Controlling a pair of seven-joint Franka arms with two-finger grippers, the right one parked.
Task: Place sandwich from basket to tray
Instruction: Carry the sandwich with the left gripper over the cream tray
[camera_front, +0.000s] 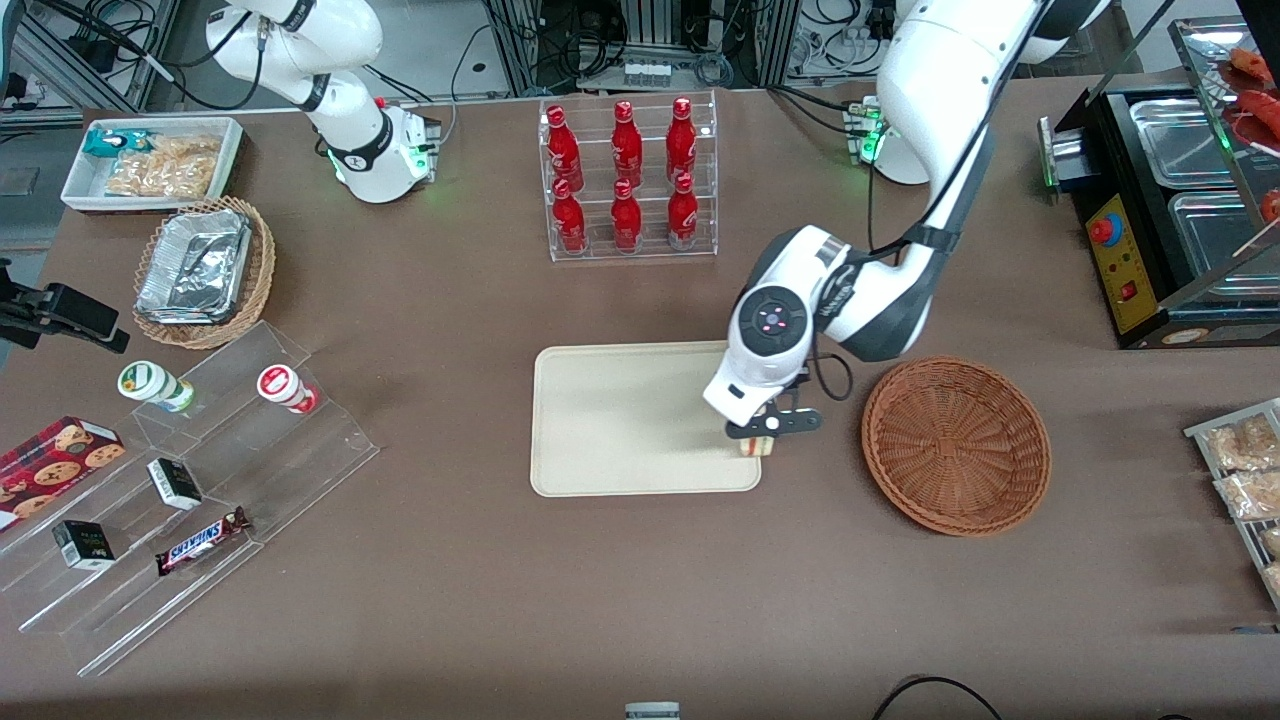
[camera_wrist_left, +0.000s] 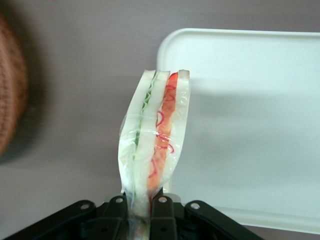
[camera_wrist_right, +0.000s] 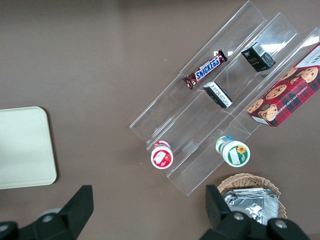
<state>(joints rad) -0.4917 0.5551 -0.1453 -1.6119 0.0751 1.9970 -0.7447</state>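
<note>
Right now the claw (camera_wrist_left: 141, 204) is pinching the sandwich (camera_wrist_left: 155, 135) by one narrow end, its two black fingers (camera_wrist_left: 161, 209) pressed against the clear wrap on either side of the bread. Seen from the wrist, the sandwich is sticking straight out from the fingertips, its long axis running away from the claw, with the green and red filling layers showing as stripes along the cut edge. It is hanging clear of everything, touching only the fingers.

From the front, the claw (camera_front: 768, 427) is hovering at the corner of the tray (camera_front: 620, 420) that lies nearest the basket (camera_front: 955, 445), and the sandwich (camera_front: 757, 444) is showing just below it, right over the tray's rim and not over the flat middle. The basket is sitting beside the tray, toward the working arm's end of the bench (camera_front: 640, 600), and it is looking empty.

So the relation that matters is this: the open floor of the tray is lying to the side of the claw that faces away from the basket. The wrist view is agreeing, with the tray (camera_wrist_left: 250, 125) spreading out on one side of the sandwich, bare bench directly under the other side, and the basket (camera_wrist_left: 11, 85) lying farther out. My judgement is that the sandwich needs carrying a little farther over the tray before it is lowered and let go, or it may land straddling the rim.
</note>
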